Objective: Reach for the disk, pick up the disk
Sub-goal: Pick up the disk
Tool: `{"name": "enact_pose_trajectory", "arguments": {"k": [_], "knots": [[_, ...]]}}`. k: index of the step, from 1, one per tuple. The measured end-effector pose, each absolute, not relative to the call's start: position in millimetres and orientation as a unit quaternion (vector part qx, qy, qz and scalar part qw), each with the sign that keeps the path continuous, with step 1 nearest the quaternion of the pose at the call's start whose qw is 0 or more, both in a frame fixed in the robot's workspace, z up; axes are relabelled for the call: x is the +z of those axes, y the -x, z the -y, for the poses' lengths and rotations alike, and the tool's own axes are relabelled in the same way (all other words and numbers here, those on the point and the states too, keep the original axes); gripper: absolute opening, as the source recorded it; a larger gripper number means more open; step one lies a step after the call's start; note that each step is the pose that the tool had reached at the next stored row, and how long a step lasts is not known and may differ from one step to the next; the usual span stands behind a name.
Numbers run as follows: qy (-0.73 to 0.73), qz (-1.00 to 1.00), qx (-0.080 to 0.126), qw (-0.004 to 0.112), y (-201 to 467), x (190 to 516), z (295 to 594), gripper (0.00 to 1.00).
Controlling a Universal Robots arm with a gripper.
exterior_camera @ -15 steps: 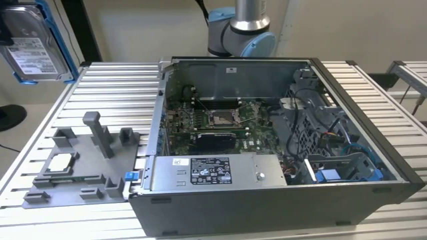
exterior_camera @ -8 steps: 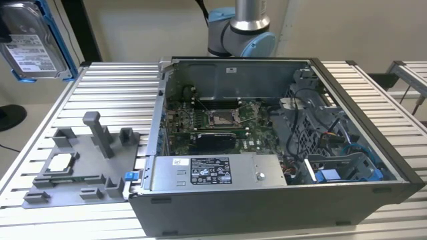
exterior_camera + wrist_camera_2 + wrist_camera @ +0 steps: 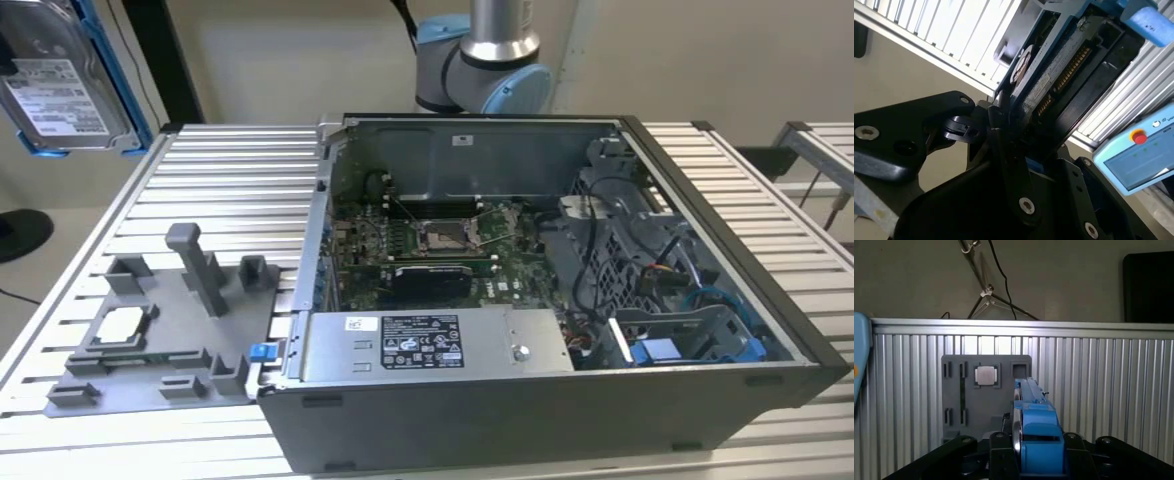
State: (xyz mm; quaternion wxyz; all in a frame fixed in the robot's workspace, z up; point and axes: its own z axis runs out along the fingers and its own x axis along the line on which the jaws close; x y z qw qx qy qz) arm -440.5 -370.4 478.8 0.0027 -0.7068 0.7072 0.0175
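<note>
The disk (image 3: 60, 85) is a silver-grey hard drive with a white label and a blue frame. It hangs high in the air at the exterior view's far left, well above the slatted table. In the first wrist view the disk (image 3: 1034, 435) stands edge-on, clamped between the black fingers (image 3: 999, 447) of my gripper (image 3: 1035, 450). The second wrist view looks along the disk (image 3: 1064, 60), with its connector pins and blue frame showing, and the gripper (image 3: 1021, 130) is shut on it.
An open computer case (image 3: 747, 300) fills the middle of the slatted table (image 3: 227, 170). A grey fixture (image 3: 200, 265) holding a small square chip (image 3: 123, 322) lies at the exterior view's left. A light-blue pendant (image 3: 1134, 155) rests on the table edge. The arm's base (image 3: 481, 60) stands behind the case.
</note>
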Motion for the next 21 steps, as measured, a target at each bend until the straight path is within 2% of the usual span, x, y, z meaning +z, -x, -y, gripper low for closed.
{"name": "enact_pose_trajectory", "arguments": {"k": [21], "knots": [[0.707, -0.707, 0.018, 0.003, 440.5, 498.2, 370.3, 0.0]]}}
